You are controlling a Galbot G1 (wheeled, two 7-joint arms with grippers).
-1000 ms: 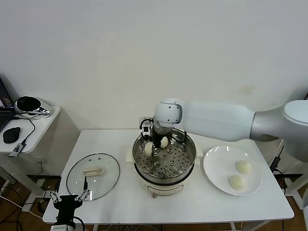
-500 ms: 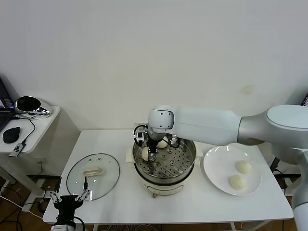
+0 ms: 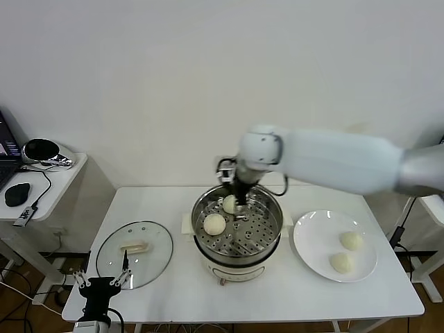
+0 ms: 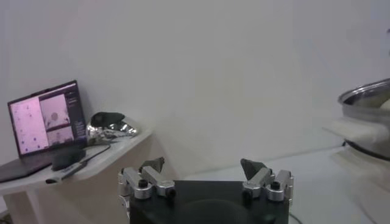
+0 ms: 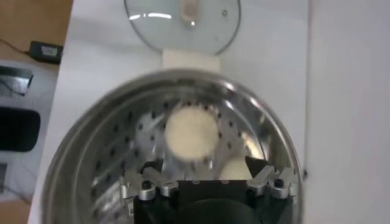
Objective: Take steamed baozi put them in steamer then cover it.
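Observation:
The steamer point(image 3: 272, 229) stands mid-table with two baozi on its perforated tray, one at the left point(image 3: 214, 223) and one at the back point(image 3: 229, 203). Two more baozi point(image 3: 352, 240) point(image 3: 341, 262) lie on the white plate point(image 3: 312, 239) to the right. My right gripper point(image 3: 241, 200) is open and empty above the steamer's back, beside the back baozi. In the right wrist view the gripper point(image 5: 204, 170) hangs over the steamer point(image 5: 85, 146), with one baozi point(image 5: 191, 133) ahead and one point(image 5: 234, 169) close by. The cover point(image 3: 152, 263) lies flat on the table at the left. My left gripper point(image 3: 102, 283) is open at the table's front left.
A side table point(image 3: 66, 170) at the far left holds a mouse point(image 3: 16, 193) and a shiny object point(image 3: 40, 150). The left wrist view shows my open left gripper point(image 4: 202, 165), a laptop point(image 4: 46, 115) and the steamer's rim point(image 4: 368, 97). The wall is close behind the table.
My right gripper let go of a baozi at the left of the steamer's tray, then rose and moved back and to the right. The left arm has not moved.

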